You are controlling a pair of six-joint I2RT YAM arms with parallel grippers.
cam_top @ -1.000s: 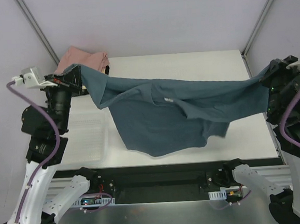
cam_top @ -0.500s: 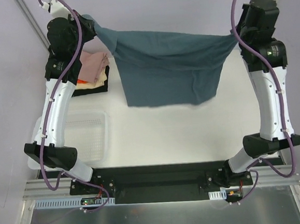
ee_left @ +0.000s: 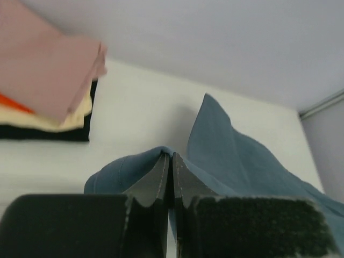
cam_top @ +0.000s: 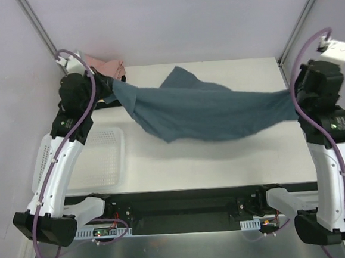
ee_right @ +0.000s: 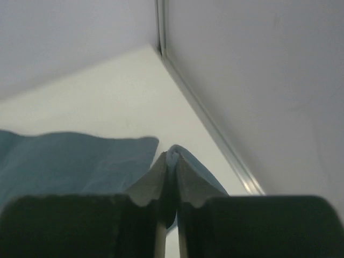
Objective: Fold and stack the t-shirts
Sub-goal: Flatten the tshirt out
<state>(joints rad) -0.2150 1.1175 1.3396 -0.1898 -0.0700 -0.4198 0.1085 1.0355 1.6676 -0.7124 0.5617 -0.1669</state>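
Slate-blue t-shirt (cam_top: 207, 111): soft, matte cloth strung between the two grippers across the middle of the table. It sags in the centre, and one pointed flap stands up along its far edge. Whether its lowest fold touches the tabletop cannot be told.
Left gripper (ee_left: 171, 158): dark fingers pressed together on a bunched edge of the tee at its left end, the cloth curling over their tips.
Right gripper (ee_right: 172, 156): jaws pinched tight on the opposite edge, a small fold of blue poking out between the tips, near the table's right edge.
Folded stack (ee_left: 48, 91): sits in the far left corner, just beyond the left gripper. A pink tee (ee_left: 51, 70) lies on top, with an orange sliver (ee_left: 11, 101) under it, then cream (ee_left: 80, 110), then black (ee_left: 43, 133) at the bottom. The pink tee has a creased, drooping edge. From above, the left arm hides most of the pile.
Basket (cam_top: 97, 162): white plastic lattice, shallow with rounded corners, on the near left of the table. The left arm's forearm crosses over it.
Table (cam_top: 222, 155): white, smooth and dull, with the shirt's shadow on it.
Surround: pale plain walls, with a slanting metal post (cam_top: 304, 17) at the back right corner.
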